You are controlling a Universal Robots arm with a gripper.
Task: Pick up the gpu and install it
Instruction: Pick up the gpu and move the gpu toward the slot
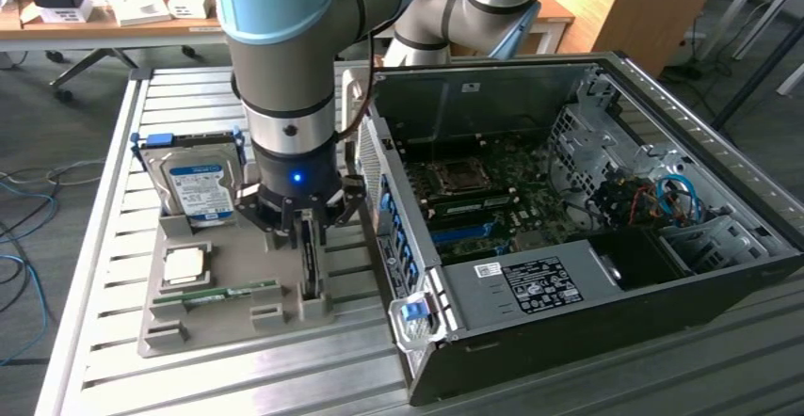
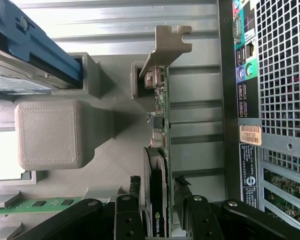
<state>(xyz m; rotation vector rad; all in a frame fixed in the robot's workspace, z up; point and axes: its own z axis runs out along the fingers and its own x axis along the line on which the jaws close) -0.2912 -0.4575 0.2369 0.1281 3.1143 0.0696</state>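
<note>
A ribbed aluminium table (image 1: 107, 275) carries an open black steel computer case (image 1: 566, 341), lying on its side. Just beside the case sits a matt grey printed plastic fixture (image 1: 188, 327). The black gripper (image 1: 308, 232) hangs directly over the gpu (image 1: 309, 265), a thin dark circuit card standing on edge in the fixture's slot. The card's long axis runs parallel to the case's rear panel. The jaws stand spread, one on each face, with no pinch visible. A bent silver metal bracket (image 2: 167, 45) caps the card's far end.

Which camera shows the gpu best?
The wrist view: the gpu stands on edge in its gray holder, silver bracket clear. In the exterior view, the gpu is just a thin dark strip under the end effector.
</note>
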